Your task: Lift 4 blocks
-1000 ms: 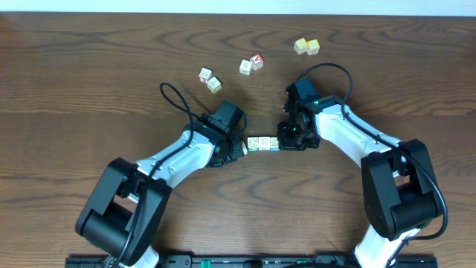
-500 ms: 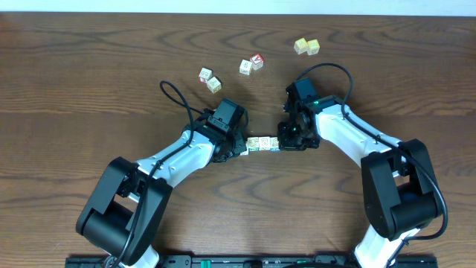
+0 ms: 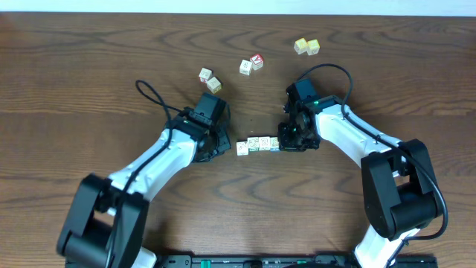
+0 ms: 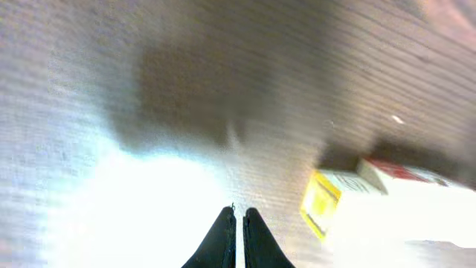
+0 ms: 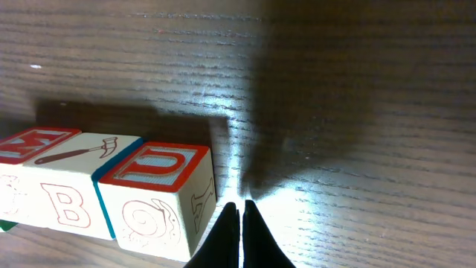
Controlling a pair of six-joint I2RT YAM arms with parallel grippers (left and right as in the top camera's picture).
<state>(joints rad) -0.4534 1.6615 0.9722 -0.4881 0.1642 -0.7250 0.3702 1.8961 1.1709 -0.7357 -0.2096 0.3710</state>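
Note:
Four pale blocks lie in a short row on the table: a whitish end block (image 3: pixel 242 148), two middle ones (image 3: pixel 253 144) (image 3: pixel 265 142), and a blue-edged end block (image 3: pixel 274 141). My left gripper (image 3: pixel 225 146) is shut and empty, a small gap left of the row. In the blurred left wrist view, its gripper (image 4: pixel 238 216) points past a yellow-faced block (image 4: pixel 321 202). My right gripper (image 3: pixel 285 141) is shut, with its tips (image 5: pixel 240 207) against the right face of the nearest block (image 5: pixel 152 195), which has a red-framed U on top.
Other cubes lie at the back of the table: a pair (image 3: pixel 209 79), a pair including a red-lettered cube (image 3: pixel 256 61), and two yellowish cubes (image 3: pixel 306 47). Both arms reach in from the near edge, with cables looping above each wrist.
My left arm has drawn back to the left, off the row's end. The whitish end block now stands slightly apart, lower left. The right gripper has stayed put.

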